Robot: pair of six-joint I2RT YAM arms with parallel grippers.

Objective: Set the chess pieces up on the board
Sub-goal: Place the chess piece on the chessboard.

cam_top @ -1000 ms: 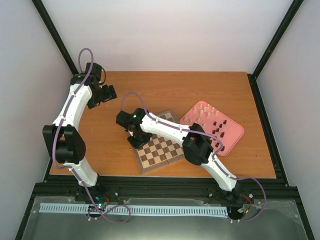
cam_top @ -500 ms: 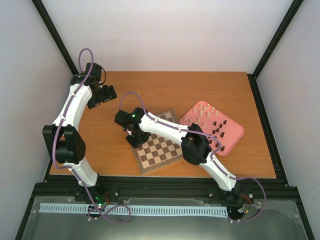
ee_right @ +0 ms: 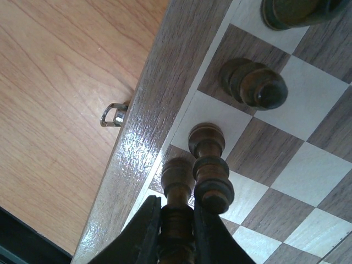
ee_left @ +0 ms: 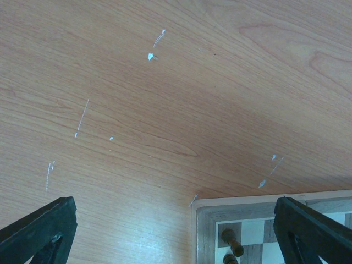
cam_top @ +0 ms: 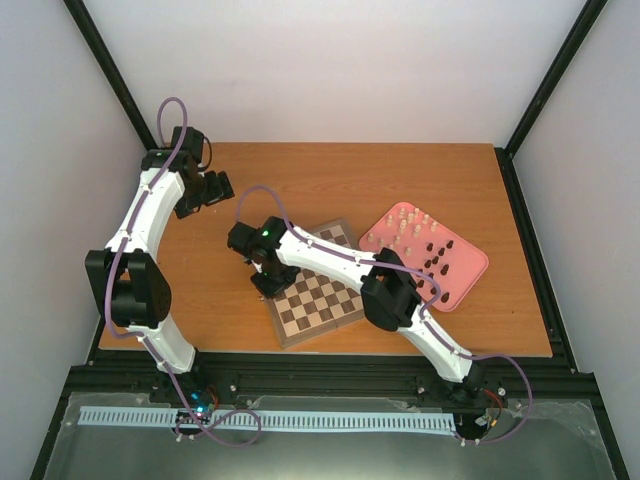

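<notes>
I see the wooden table [cam_top: 400, 180] spreading beneath both claws. The board [cam_top: 322, 303] lies directly under my right claw [ee_right: 176, 223], which hangs over the outer row of squares next to the board's border. The pink tray [cam_top: 472, 268] sits well off to that claw's right, past the board. My left claw [cam_top: 205, 190] hovers over bare table with its jaws spread wide, the board's corner showing between its fingers. The right claw is pinched narrow on a dark brown piece [ee_right: 177, 179], held upright. Just beside that claw stands another dark piece [ee_right: 209, 165], with a rounder-headed one [ee_right: 256, 85] further along. More chess pieces [cam_top: 425, 240], cream and dark, stand on the tray
</notes>
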